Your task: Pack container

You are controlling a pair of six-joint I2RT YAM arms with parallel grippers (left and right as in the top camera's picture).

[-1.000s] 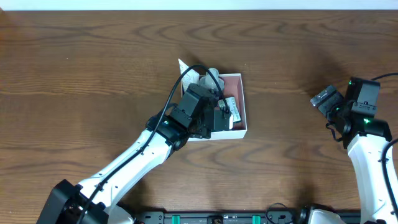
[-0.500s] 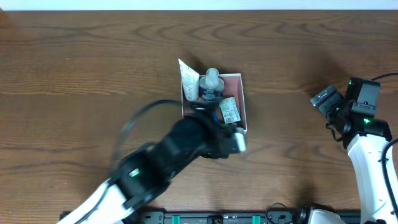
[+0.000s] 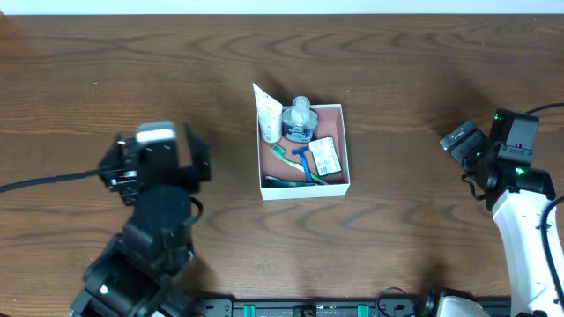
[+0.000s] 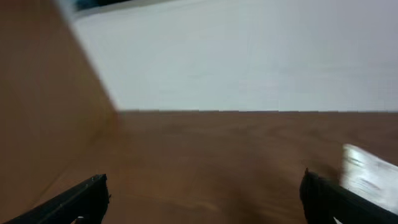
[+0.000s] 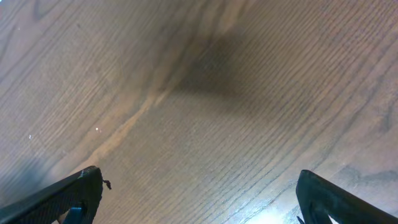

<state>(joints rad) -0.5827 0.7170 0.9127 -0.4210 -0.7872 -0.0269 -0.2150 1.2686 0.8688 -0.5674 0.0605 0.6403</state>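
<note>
**Overhead: both grippers empty and wide of the filled container**

The left gripper (image 4: pixel 205 202) has its fingers spread wide with nothing between them. Its wrist camera looks out level across the table (image 3: pixel 423 62) toward a pale wall, too blurred to show more. The right gripper (image 5: pixel 202 199) is likewise spread and empty, hanging over bare wood grain at the right side. In the overhead view each arm is well apart from the box, one to either side.

The container (image 3: pixel 305 187) sits near the middle of the table, open top upward. Being square, it has no real long axis. Its walls run almost parallel to the table edges, with perhaps a slight turn. Inside, a white tube (image 3: pixel 269 114) leans at the far left corner, and its end pokes out past the rim. A capped bottle (image 3: pixel 300 119) stands beside it against the far wall. Lying on the reddish floor are a blue razor (image 3: pixel 306 163), a green toothbrush (image 3: pixel 280 154) and a small labelled packet (image 3: pixel 325 156). The razor lies roughly near-to-far. A dark item along the near wall is too small to name.

The packing looks close to done, so the likely risks come from any further approach:
- **Tube:** it overhangs the corner, and a passing finger or cable could tip it out.
- **Box:** the thin-walled container looks light, so a sideways nudge would probably slide or turn it rather than meet resistance.
- **Bottle:** it looks tall for such shallow walls and may topple if jostled.
</note>
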